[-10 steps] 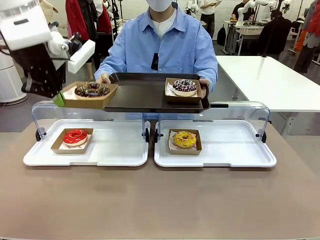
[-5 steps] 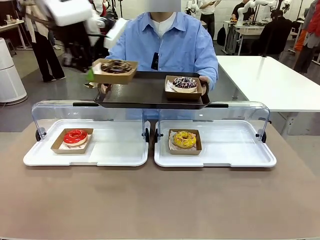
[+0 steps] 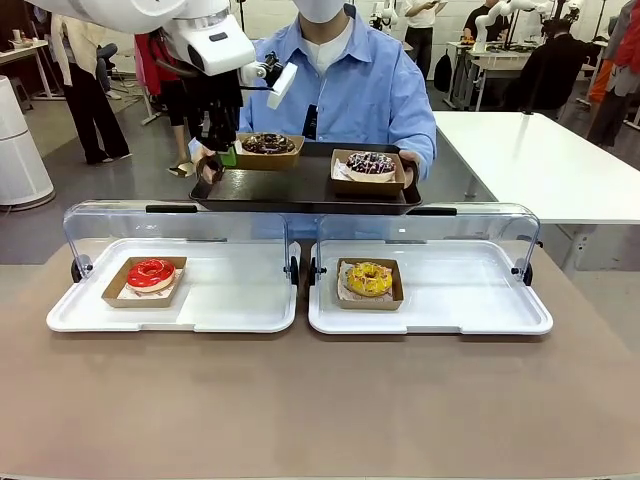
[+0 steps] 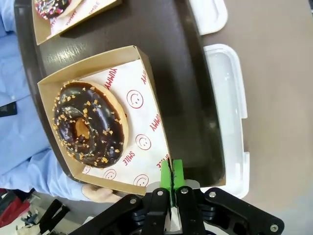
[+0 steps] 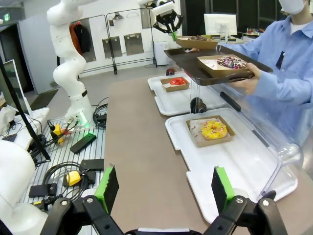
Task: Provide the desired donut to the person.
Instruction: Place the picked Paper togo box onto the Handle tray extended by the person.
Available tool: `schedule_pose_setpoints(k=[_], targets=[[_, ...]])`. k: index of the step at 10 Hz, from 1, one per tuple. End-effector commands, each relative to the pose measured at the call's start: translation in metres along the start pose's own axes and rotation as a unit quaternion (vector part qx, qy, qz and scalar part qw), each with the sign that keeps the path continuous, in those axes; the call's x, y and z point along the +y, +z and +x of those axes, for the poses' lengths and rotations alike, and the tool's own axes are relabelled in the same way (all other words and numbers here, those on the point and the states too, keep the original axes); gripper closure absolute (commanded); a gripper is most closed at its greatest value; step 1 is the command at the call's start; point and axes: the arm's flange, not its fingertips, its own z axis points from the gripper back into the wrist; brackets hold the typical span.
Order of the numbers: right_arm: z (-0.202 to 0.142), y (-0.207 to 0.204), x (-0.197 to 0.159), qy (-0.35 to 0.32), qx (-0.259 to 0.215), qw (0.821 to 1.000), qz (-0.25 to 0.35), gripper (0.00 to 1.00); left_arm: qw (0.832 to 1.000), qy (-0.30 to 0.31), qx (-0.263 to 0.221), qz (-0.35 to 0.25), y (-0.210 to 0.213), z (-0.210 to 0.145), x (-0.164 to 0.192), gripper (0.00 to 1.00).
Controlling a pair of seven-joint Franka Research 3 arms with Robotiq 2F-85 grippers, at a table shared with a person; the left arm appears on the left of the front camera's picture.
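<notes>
Green pads of the left hand (image 4: 171, 177) are pressed together on the edge of a cardboard box (image 4: 146, 115), pinching it. A chocolate donut (image 4: 89, 125) sits in that box on paper with smiley faces. The box seems to rest on the dark tray (image 3: 300, 188), or just above it; I cannot tell which. The person (image 3: 340, 85) in the blue shirt holds the tray up with both hands, at the far side of the worktop (image 3: 320, 400). Another box with a sprinkle donut (image 3: 371, 165) is on the tray too, well apart from the first one. So the donut has reached the person, and most of the job looks done. What is left, I think, is to let go of the box and pull the arm away. The right hand (image 5: 166, 191) is spread wide and holds nothing, over the near end of the worktop. A red donut (image 3: 150, 272) and a yellow donut (image 3: 369, 278) wait in the white trays (image 3: 240, 300) with the clear lids open.
</notes>
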Motion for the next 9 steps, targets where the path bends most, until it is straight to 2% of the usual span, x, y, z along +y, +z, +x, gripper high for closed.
schedule_pose_setpoints(k=[1, 7, 8, 9], targets=[[-0.001, 0.0, 0.001, 0.004, -0.002, 1.0, 0.003, 0.0, 1.0, 0.019, 0.012, -0.005, -0.002, 0.006, 0.01, 0.99], [-0.001, 0.0, 0.001, 0.004, -0.002, 1.0, 0.003, 0.0, 0.999, 0.017, 0.029, -0.03, -0.041, 0.01, 0.029, 0.99], [-0.001, 0.0, 0.001, 0.004, -0.002, 1.0, 0.003, 0.0, 0.999, 0.022, 0.024, -0.031, -0.042, 0.009, 0.028, 0.41], [-0.001, 0.0, 0.001, 0.004, -0.002, 1.0, 0.003, 0.0, 0.999, 0.023, 0.024, -0.029, -0.041, 0.009, 0.027, 0.39]])
